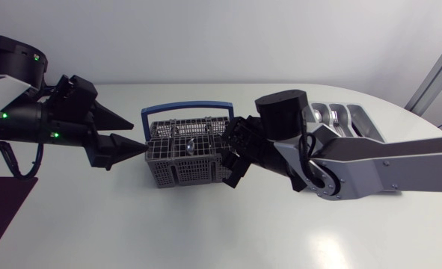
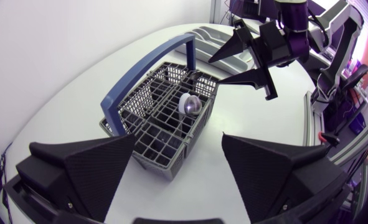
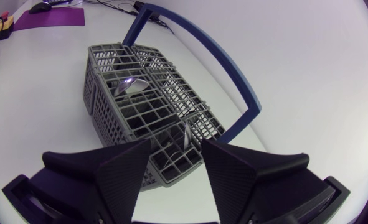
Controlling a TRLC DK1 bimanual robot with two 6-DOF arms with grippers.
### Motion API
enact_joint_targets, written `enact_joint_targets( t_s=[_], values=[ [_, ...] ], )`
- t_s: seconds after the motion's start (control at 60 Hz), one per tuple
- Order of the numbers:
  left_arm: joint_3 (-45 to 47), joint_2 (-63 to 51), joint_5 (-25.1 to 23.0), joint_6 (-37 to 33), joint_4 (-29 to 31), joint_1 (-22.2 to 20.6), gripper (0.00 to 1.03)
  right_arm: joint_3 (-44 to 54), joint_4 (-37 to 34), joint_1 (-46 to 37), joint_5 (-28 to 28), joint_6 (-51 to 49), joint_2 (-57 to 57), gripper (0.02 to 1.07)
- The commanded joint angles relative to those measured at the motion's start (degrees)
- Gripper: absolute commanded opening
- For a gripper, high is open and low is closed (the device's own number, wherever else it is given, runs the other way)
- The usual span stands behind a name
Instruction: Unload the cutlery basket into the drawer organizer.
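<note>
Grey mesh cutlery basket (image 1: 177,168) with a blue handle (image 1: 183,107) stands mid-table. A spoon (image 1: 191,144) sits bowl-up in a middle compartment and a thin metal stem (image 3: 187,132) stands upright near the right end. Behind the right arm lies the silver drawer organizer (image 1: 351,119). The right gripper (image 1: 232,153) sits at the basket's right end, fingers spread. The left gripper (image 1: 140,134) points at the left end, also spread and empty. Beneath is the white table (image 1: 206,232).

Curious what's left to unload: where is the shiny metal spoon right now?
In the head view, the shiny metal spoon stands in the grey mesh cutlery basket, between the left gripper and the right gripper.
</note>
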State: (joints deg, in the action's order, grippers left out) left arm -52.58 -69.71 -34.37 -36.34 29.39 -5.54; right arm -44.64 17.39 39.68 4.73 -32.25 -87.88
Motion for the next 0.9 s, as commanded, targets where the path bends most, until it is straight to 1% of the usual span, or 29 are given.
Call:
enact_joint_targets(
  t_s=[0.0, 0.067, 0.117, 0.167, 0.267, 0.35, 0.45, 0.483, 0.55, 0.617, 0.783, 0.85, 0.883],
  values=[
    [2.39, 0.28, 1.59, -2.51, -2.93, -3.16, 0.98, 2.54, 2.21, -0.13, 0.19, -1.15, -0.54, 0.67],
    [3.27, 0.19, 3.78, -2.77, -6.36, -6.15, 0.98, 3.77, 2.74, -0.75, -0.43, -1.15, 0.78, 0.67],
    [3.71, -0.16, 7.39, -2.95, -9.70, -10.28, 0.98, 4.56, 2.39, -1.62, -1.39, -1.15, 2.62, 0.67],
    [3.62, -1.04, 10.64, -3.83, -11.63, -13.97, 0.98, 5.53, 1.69, -2.68, -2.36, -1.24, 4.91, 0.67],
    [2.39, -4.47, 16.09, -5.67, -14.36, -19.95, 0.98, 7.99, 0.28, -4.70, -3.94, -1.24, 9.30, 0.67],
    [0.19, -8.69, 19.96, -7.43, -16.20, -23.46, 0.98, 10.28, -0.51, -6.28, -5.00, -1.41, 12.47, 0.67],
    [-3.32, -14.40, 21.80, -10.95, -17.08, -25.66, 0.98, 12.39, -1.48, -8.30, -6.67, -1.85, 15.37, 0.67],
    [-4.29, -16.33, 23.12, -12.71, -18.05, -26.10, 0.98, 12.91, -1.74, -8.83, -7.19, -1.94, 16.07, 0.67],
    [-6.75, -20.02, 25.14, -15.25, -20.07, -26.54, 0.98, 14.14, -2.18, -9.71, -8.16, -2.03, 17.74, 0.67],
    [-9.74, -23.36, 26.55, -18.24, -20.07, -26.63, 0.97, 15.38, -2.27, -10.15, -8.69, -2.12, 19.15, 0.67],
    [-13.52, -27.32, 29.10, -25.27, -20.51, -27.24, 0.96, 17.31, -2.27, -12.61, -10.88, -2.38, 20.38, 0.67],
    [-14.22, -28.11, 30.15, -28.17, -20.77, -27.59, 0.92, 17.57, -2.27, -14.19, -12.11, -2.55, 20.29, 0.67],
    [-14.57, -28.55, 31.03, -29.76, -20.86, -27.77, 0.91, 17.66, -2.27, -14.98, -12.82, -2.64, 20.20, 0.67]
  ],
)
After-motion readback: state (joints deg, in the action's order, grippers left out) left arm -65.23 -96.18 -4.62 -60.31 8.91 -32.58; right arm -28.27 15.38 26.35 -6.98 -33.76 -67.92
